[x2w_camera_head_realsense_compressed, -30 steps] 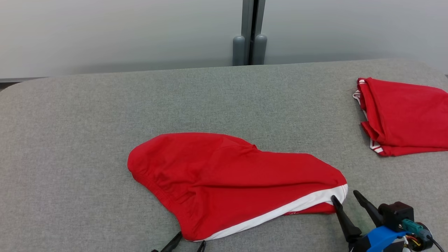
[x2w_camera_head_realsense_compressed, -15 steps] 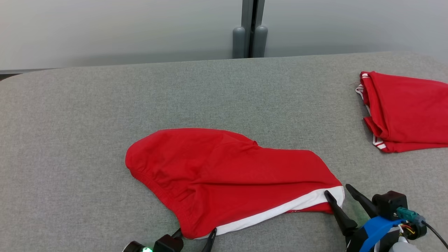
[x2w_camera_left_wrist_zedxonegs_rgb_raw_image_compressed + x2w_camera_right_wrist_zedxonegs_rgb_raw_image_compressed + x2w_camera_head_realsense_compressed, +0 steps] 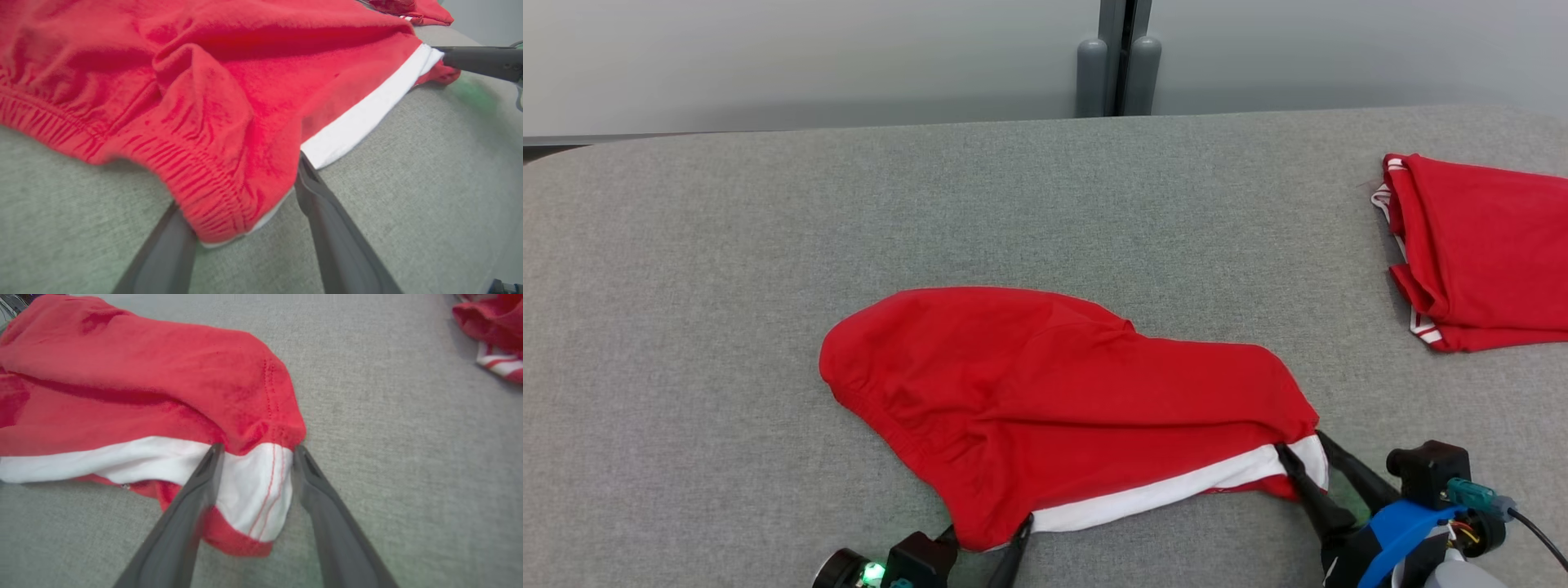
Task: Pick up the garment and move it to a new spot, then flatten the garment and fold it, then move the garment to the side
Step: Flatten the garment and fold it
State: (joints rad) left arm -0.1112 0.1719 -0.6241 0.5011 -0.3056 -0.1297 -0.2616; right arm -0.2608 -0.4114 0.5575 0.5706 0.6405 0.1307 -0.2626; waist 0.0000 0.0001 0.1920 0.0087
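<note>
Now my left gripper has crept onto the waistband corner of the garment, jaws wide astride it, just starting to narrow. It lies rumpled mid-way across the table. My right gripper has nosed around the white-hemmed corner, equally wide. Looks like a two-corner pinch coming.

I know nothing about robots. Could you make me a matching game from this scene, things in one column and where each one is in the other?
Things
1. left claw
2. right claw
3. red shorts
4. folded red garment

Places
A. at the far right, apart from both claws
B. open around the elastic waistband corner
C. open around the white-banded corner
D. rumpled in the middle of the grey table

Pairs: 1-B, 2-C, 3-D, 4-A
</note>
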